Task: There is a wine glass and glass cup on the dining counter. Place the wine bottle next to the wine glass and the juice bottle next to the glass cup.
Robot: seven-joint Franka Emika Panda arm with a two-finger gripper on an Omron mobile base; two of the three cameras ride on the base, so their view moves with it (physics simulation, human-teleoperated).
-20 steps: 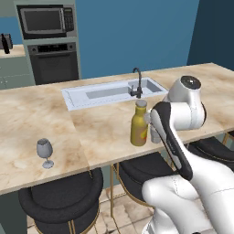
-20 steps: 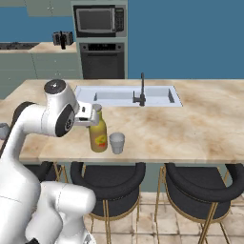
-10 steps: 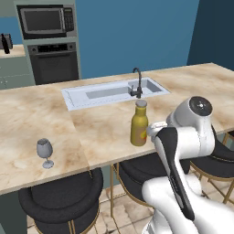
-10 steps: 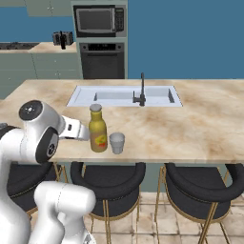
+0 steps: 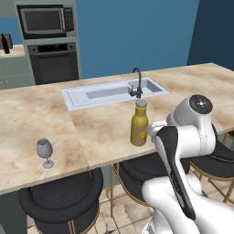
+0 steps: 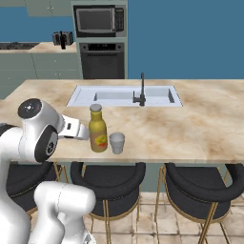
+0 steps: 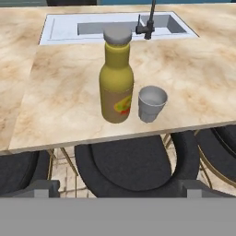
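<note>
My tool is spread wide, holding nothing. The juice bottle stands upright on the worktop, just beside the glass cup, perhaps touching.

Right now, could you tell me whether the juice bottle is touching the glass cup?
Apart. The hand view shows a thin strip of counter between the juice bottle and the glass cup.

Blue wall, built-in oven, black stools.

dining counter | juice bottle beside glass cup | wine glass
</note>
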